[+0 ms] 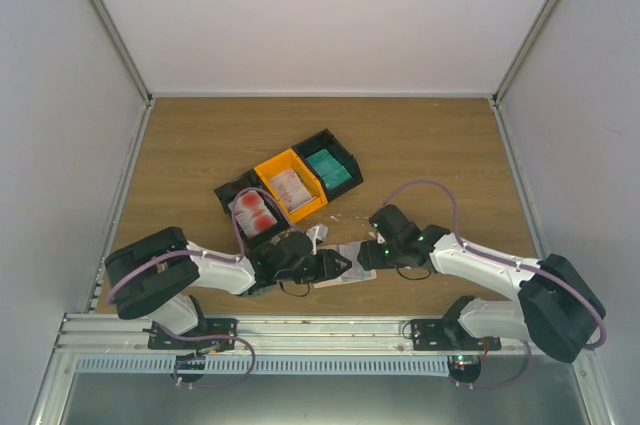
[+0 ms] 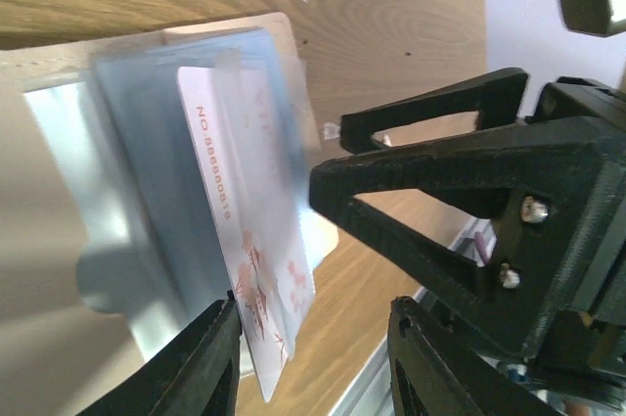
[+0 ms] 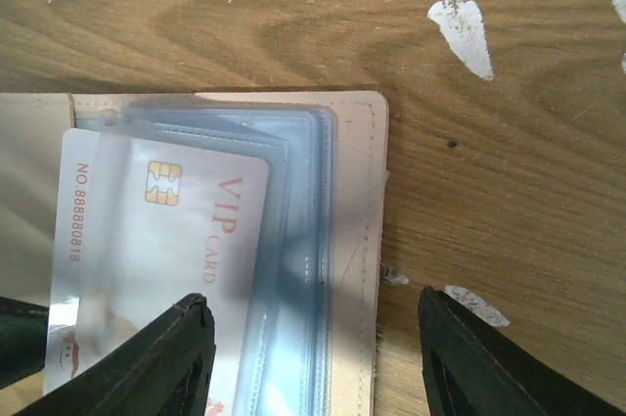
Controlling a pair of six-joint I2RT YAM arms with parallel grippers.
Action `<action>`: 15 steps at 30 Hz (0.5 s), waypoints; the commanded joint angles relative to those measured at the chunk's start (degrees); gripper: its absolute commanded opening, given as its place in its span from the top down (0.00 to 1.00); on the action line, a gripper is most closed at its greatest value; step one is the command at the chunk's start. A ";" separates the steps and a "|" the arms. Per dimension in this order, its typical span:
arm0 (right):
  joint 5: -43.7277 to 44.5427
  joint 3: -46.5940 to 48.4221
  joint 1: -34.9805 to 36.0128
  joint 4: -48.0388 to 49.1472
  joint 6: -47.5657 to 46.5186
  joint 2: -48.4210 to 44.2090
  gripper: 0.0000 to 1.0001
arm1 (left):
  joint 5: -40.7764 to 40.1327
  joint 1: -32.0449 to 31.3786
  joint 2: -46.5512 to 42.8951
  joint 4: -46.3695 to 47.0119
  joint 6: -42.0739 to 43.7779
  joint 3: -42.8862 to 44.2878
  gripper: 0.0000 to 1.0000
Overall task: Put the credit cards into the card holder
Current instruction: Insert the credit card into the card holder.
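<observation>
Left gripper: spread, holding nothing, with one finger just beside the free end of the white, red-blotched credit card. Right gripper: spread, straddling the card holder. The holder lies open on the table between both grippers. The card sits part-way in a blue-grey pocket. Its long axis runs out of the pocket toward the left gripper, which is nearer. The next move is probably a push along that axis. Beyond, the trays contain further cards.

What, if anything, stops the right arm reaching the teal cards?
Probably nothing, so yes: the right end effector is open, gripping nothing, and the teal cards lie uncovered just beyond it.
</observation>
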 commanded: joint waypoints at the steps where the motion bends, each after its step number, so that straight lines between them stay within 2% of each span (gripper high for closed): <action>1: 1.48 1.31 -0.65 -0.60 0.01 -1.06 0.42 | -5.28 -0.69 -2.13 -11.95 1.76 2.73 0.56; 4: 1.53 1.38 -0.70 -0.71 -0.30 -1.13 0.42 | -6.42 -0.69 -1.70 -15.60 1.98 4.21 0.57; 11: 1.80 1.87 -0.73 -0.98 -0.40 -1.65 0.42 | -7.63 -0.68 -2.16 -17.39 2.89 4.93 0.58; 13: 1.89 2.08 -0.72 -1.15 -0.37 -1.95 0.42 | -7.02 -0.66 -1.44 -16.55 3.20 5.04 0.63; 15: 2.12 2.41 -0.71 -1.40 -0.41 -2.36 0.42 | -6.64 -0.70 -0.45 -15.88 3.82 5.59 0.72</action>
